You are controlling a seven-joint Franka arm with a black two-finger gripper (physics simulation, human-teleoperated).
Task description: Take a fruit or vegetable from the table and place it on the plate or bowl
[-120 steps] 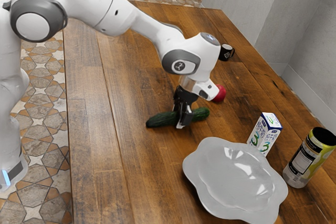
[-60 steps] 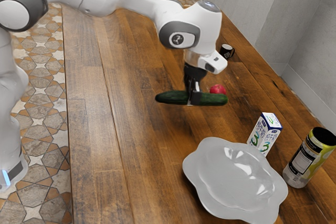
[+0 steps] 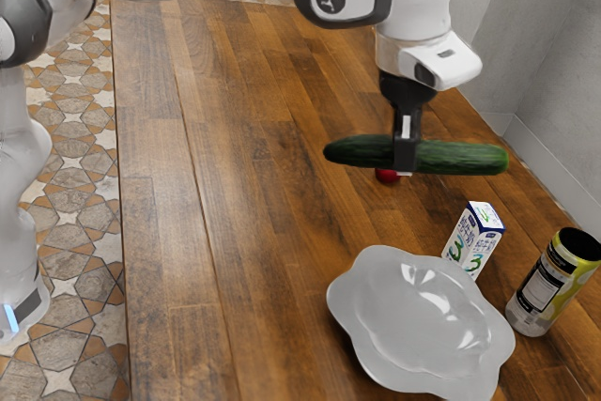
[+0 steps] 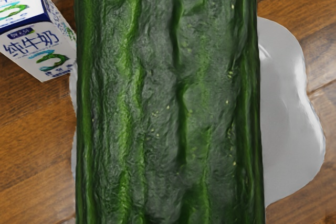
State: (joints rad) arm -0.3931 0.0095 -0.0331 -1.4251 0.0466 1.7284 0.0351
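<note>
A long dark green cucumber (image 3: 451,156) hangs level in the air above the table, with my gripper (image 3: 405,159) shut on its middle. In the wrist view the cucumber (image 4: 168,98) runs right under the hand. The white scalloped plate (image 3: 418,326) lies on the table below and toward the front, apart from the cucumber; in the wrist view the plate (image 4: 289,124) shows past the cucumber's side. A small red fruit (image 3: 386,176) peeks out just beneath the cucumber.
A small milk carton (image 3: 474,237) stands just behind the plate; the wrist view has the carton (image 4: 34,35) beside the cucumber. A yellow-labelled jar (image 3: 554,281) stands at the exterior view's right. Grey walls close off the table's far side.
My gripper has lifted the cucumber off the table and carried it up and toward the exterior view's right. The red fruit, plate, carton and jar have stayed put.
</note>
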